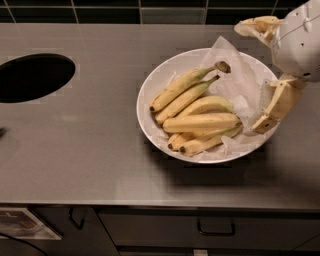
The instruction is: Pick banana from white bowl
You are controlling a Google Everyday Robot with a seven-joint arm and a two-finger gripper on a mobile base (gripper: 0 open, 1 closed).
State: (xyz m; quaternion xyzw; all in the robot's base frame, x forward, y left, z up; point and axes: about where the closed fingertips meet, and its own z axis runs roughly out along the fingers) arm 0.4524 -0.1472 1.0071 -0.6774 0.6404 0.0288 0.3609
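At white bowl's (145, 95) rim, pincer (249, 77) splayed, empty

The single camera looks steeply down on the wide, shallow white bowl (146, 90) from its front, fairly close, facing the dark tiled wall (100, 12) behind it; the cream gripper (251, 77) gapes over the bowl's right rim.

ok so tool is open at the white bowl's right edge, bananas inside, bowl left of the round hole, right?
No. The camera view shows the white bowl right of the round hole, not left. The rest holds: tool open at the bowl's right edge, bananas inside.
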